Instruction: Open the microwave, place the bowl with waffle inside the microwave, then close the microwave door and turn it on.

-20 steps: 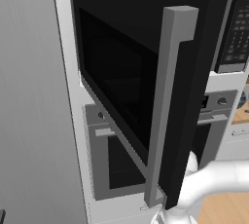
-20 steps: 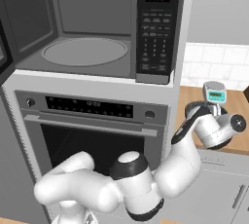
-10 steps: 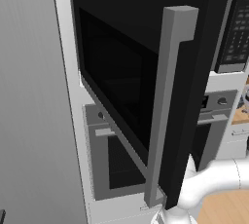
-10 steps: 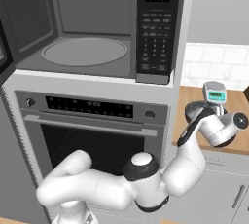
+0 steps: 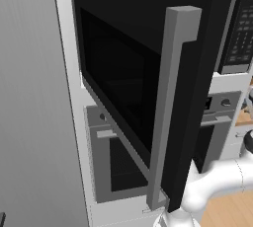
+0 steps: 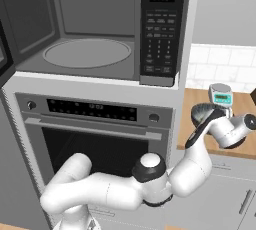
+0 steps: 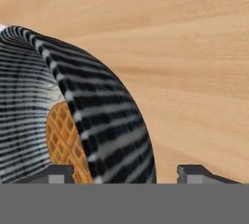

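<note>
Reaching farther right since the earlier frame, the gripper (image 7: pixel 126 174) straddles the bowl (image 7: pixel 104 121) rim, jaws apart, waffle (image 7: pixel 65 140) inside; microwave door (image 5: pixel 163 102) open.

I see a grey oven (image 6: pixel 95 124) well left of the hand, a wooden counter (image 6: pixel 200 119) under it, white tiled wall (image 6: pixel 220 66) behind, grey cabinets (image 6: pixel 225 194) below.
</note>
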